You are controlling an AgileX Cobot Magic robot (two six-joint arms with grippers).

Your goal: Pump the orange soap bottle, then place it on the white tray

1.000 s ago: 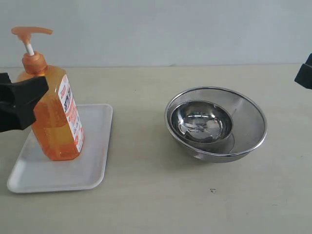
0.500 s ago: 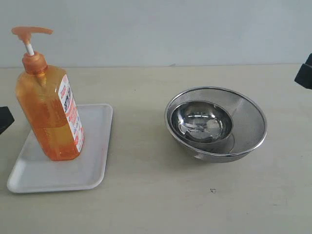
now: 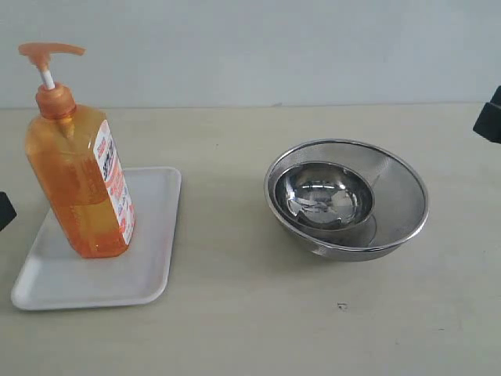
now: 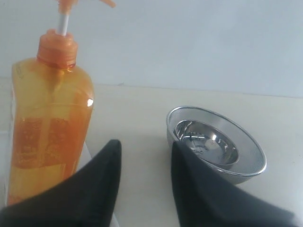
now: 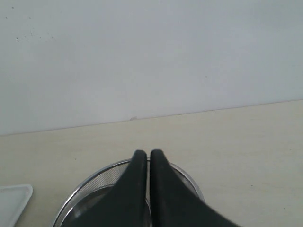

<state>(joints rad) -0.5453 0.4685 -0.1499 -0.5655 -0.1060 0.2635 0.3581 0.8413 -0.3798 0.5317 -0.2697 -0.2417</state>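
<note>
The orange soap bottle (image 3: 78, 180) stands upright on the white tray (image 3: 149, 266) at the left of the table, its pump head raised on the white stem. Nothing holds it. In the left wrist view the orange soap bottle (image 4: 49, 123) sits off to one side of my left gripper (image 4: 144, 144), which is open with bare table between its fingers. Only a dark sliver of that arm (image 3: 4, 210) shows at the exterior view's left edge. My right gripper (image 5: 147, 154) is shut on nothing, hovering short of the steel bowls; its arm (image 3: 491, 117) peeks in at the right edge.
A small steel bowl (image 3: 322, 194) sits inside a larger mesh steel bowl (image 3: 395, 196) right of centre. The mesh steel bowl (image 4: 246, 158) also shows in the left wrist view. A corner of the white tray (image 5: 12, 198) shows in the right wrist view. A pale wall lies behind.
My left gripper let go of the bottle and drew back leftward, almost out of the exterior view. The bottle stays upright on the tray. The right arm has not moved.
</note>
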